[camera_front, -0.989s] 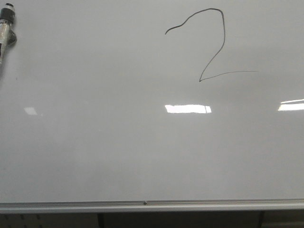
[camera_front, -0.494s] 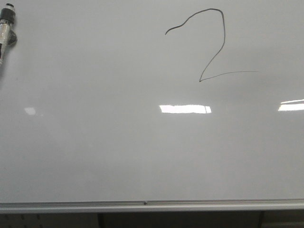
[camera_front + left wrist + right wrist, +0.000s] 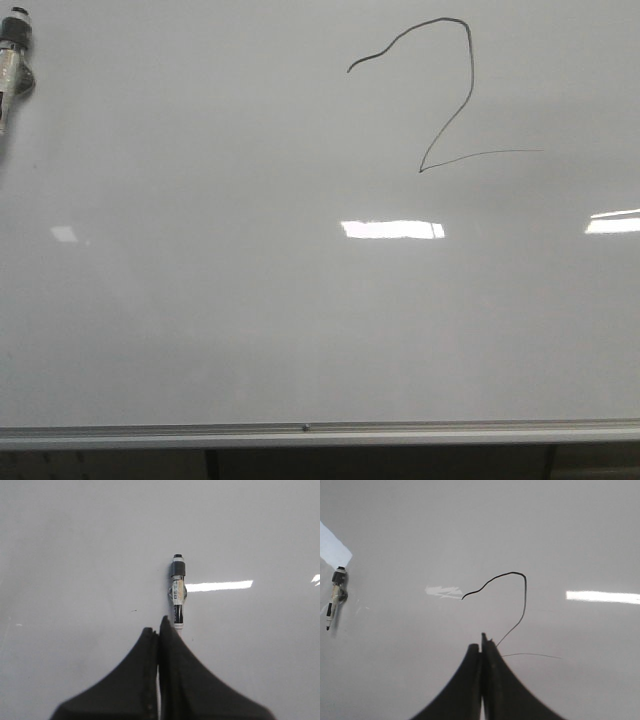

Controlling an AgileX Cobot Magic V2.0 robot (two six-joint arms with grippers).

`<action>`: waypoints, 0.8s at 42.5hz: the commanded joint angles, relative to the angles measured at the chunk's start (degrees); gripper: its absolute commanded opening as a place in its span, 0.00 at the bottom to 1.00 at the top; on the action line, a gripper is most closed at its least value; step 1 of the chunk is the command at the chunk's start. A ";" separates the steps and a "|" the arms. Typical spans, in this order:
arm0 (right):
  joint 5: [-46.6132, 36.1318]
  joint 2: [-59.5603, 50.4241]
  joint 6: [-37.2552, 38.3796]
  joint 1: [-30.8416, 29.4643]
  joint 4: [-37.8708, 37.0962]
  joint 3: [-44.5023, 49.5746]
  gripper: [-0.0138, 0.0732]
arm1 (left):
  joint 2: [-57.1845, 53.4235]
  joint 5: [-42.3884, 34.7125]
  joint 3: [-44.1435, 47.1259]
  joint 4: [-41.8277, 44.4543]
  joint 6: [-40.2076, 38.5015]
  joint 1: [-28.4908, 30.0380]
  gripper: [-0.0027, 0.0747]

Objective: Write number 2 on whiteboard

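The whiteboard fills the front view, and the number 2 is drawn on it in a thin dark line at the upper right. A black-and-white marker lies on the board at the far left edge. Neither gripper shows in the front view. In the left wrist view my left gripper is shut and empty, its tips just short of the marker. In the right wrist view my right gripper is shut and empty above the board, by the lower corner of the number 2, with the marker far off.
A silver rail runs along the board's near edge, with dark space below it. Bright ceiling-light reflections lie across the glossy surface.
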 commanded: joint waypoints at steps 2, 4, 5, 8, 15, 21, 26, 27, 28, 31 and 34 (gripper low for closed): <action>-1.18 0.21 -0.27 -0.30 0.66 -1.47 0.02 | 0.40 -4.66 -1.60 -0.95 -0.39 0.05 0.01; -1.18 0.21 -0.27 -0.30 0.66 -1.47 0.02 | 0.40 -4.66 -1.60 -0.95 -0.39 0.05 0.01; -1.18 0.21 -0.27 -0.30 0.66 -1.47 0.02 | 0.40 -4.66 -1.60 -0.95 -0.39 0.05 0.01; -1.18 0.21 -0.27 -0.30 0.66 -1.47 0.02 | 0.40 -4.54 -1.60 -0.95 -0.39 0.05 0.01; -1.01 0.21 -0.27 -0.30 0.66 -1.47 0.02 | -1.42 -6.71 0.79 4.32 -2.53 0.05 0.01; -0.77 0.21 -0.27 -0.30 0.66 -1.47 0.02 | -7.85 -8.43 6.37 12.20 -10.85 0.05 0.01; -0.05 0.21 -0.27 -0.30 0.66 -1.47 0.02 | -14.19 -12.33 13.88 15.94 -16.01 0.05 0.01; -0.05 0.21 -0.27 -0.30 0.66 -1.47 0.02 | -14.81 -13.09 14.75 16.34 -16.94 0.05 0.01; 0.00 0.21 -0.27 -0.30 0.66 -1.47 0.02 | -16.00 -13.97 16.46 16.77 -17.95 0.05 0.01; 0.00 0.27 -0.27 -0.30 0.66 -1.47 0.02 | -17.07 -16.43 20.38 17.45 -19.71 0.05 0.01; 0.09 0.26 -0.27 -0.30 0.66 -1.47 0.02 | -16.74 -17.99 22.96 17.45 -20.21 0.05 0.01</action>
